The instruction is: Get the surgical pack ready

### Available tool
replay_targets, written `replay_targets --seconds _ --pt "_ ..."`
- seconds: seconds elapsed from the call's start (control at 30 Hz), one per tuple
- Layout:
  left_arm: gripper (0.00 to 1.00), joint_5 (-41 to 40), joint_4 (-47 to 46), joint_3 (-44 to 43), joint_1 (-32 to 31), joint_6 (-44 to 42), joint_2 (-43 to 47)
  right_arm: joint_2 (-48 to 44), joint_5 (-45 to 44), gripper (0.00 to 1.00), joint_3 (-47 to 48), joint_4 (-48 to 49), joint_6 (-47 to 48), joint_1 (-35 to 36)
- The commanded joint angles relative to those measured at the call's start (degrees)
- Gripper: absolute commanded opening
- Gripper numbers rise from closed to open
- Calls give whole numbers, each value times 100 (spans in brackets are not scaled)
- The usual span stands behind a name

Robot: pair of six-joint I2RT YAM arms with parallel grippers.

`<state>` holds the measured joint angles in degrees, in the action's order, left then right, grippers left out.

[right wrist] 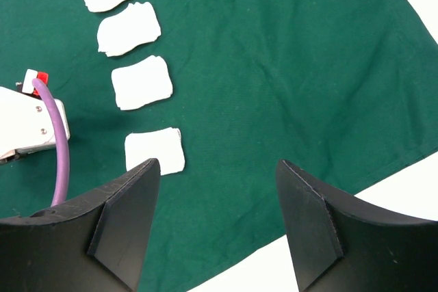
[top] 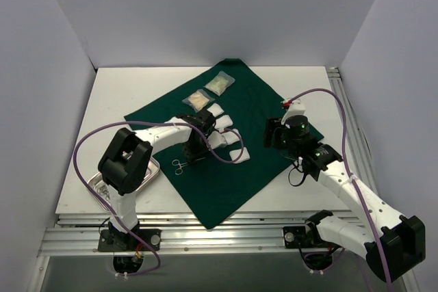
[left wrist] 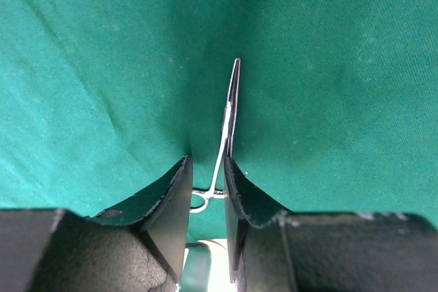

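Left wrist: tool (left wrist: 209, 182) nearly closed round forceps (left wrist: 229, 114).

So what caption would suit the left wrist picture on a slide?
Left gripper nearly closed on a steel scissor-like instrument, its tip lying on the green drape.
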<state>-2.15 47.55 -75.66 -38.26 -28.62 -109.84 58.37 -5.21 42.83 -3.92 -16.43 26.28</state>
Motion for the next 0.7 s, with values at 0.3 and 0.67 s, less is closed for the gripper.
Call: replay_targets --seconds 0.3,0.67 --pt "36 382 35 -151 12 -56 129 -107 -164 64 77 -21 52 -27" --pt "43 602 88 -186 -6 -38 42 -150 -164 64 33 -12 25 -27"
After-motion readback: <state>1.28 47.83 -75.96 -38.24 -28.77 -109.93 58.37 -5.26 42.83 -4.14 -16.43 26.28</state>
